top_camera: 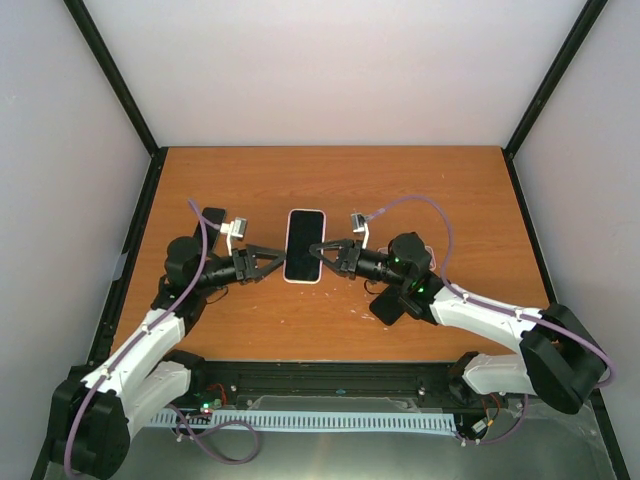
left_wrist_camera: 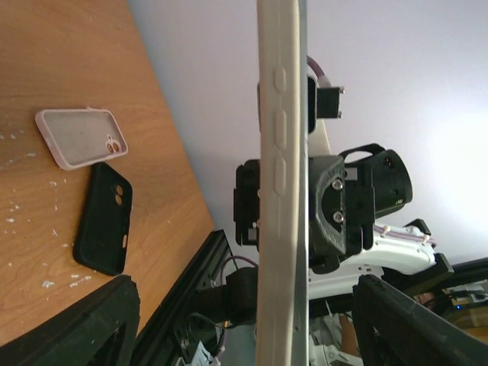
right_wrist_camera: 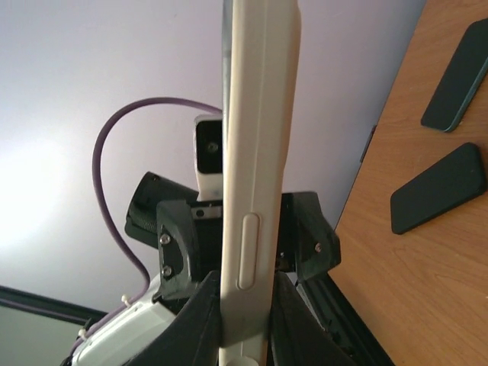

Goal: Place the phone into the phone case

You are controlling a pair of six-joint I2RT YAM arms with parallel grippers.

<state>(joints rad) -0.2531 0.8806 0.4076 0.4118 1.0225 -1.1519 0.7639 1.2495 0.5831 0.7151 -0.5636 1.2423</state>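
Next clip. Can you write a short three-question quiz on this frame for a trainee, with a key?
1. True or false: the phone lies on the table with neither arm near it.
2. In the left wrist view, what lies on the table next to the pink-rimmed clear case?
A. a black case
B. a charger
C. scissors
3. Fill in: the fitted case around the phone has a ___ edge.

Key:
1. False. The left gripper and right gripper meet it at opposite long edges.
2. A
3. white
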